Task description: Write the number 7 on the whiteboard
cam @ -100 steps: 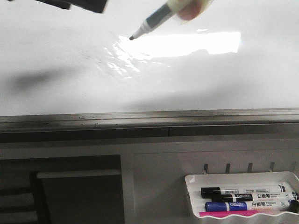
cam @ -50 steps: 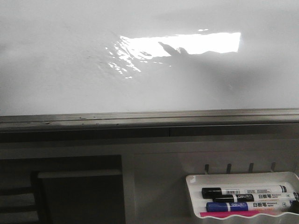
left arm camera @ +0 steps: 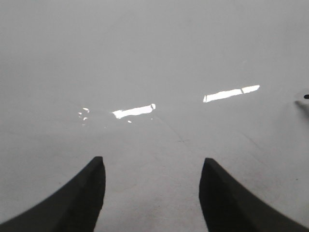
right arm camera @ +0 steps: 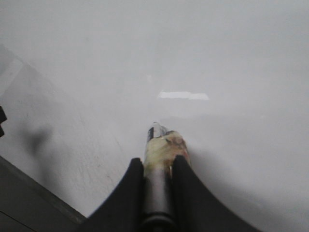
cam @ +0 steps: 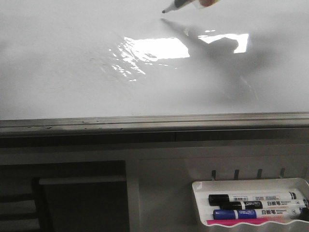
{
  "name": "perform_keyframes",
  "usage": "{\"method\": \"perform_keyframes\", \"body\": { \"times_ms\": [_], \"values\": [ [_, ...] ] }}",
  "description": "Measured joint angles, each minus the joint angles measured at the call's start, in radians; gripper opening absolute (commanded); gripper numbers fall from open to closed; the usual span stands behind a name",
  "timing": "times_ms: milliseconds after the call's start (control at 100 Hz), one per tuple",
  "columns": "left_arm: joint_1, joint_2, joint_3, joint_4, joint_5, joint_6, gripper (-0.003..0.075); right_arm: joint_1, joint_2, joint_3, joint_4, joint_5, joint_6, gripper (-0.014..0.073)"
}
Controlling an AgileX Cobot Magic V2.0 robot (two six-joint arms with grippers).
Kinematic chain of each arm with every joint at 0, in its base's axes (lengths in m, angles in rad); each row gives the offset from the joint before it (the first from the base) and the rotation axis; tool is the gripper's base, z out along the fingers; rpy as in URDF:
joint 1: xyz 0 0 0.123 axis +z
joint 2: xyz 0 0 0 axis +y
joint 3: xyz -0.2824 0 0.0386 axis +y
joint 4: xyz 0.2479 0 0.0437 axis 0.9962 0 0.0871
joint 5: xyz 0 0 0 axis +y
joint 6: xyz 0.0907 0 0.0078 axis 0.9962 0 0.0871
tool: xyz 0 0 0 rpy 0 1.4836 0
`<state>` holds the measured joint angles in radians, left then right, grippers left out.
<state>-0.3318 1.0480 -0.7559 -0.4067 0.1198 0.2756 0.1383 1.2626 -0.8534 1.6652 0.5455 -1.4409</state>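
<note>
The whiteboard (cam: 72, 72) fills the upper frame, stiff and slick, so the tip should skid easily; no 7 shows yet; the right gripper (right arm camera: 157, 166) clamps a light marker (cam: 176, 5) at top centre; the left gripper (left arm camera: 152, 169) gapes empty; open room all round, grey frame (cam: 145, 123) below.

Marker (cam: 181, 4) body cut off at front view's top edge; right gripper (right arm camera: 158, 181) hides barrel.
</note>
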Motion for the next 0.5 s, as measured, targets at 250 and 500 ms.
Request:
{"method": "perform_keyframes", "body": {
  "times_ms": [250,500],
  "values": [
    [0.000,0.000,0.000,-0.001,-0.005,0.000,0.0386,0.002,0.040,0.000,0.015,0.017,-0.008,-0.0062],
    [0.000,0.000,0.000,-0.001,-0.007,0.000,0.0386,0.006,0.012,0.004,-0.024,-0.027,0.038,-0.0060]
  ]
}}
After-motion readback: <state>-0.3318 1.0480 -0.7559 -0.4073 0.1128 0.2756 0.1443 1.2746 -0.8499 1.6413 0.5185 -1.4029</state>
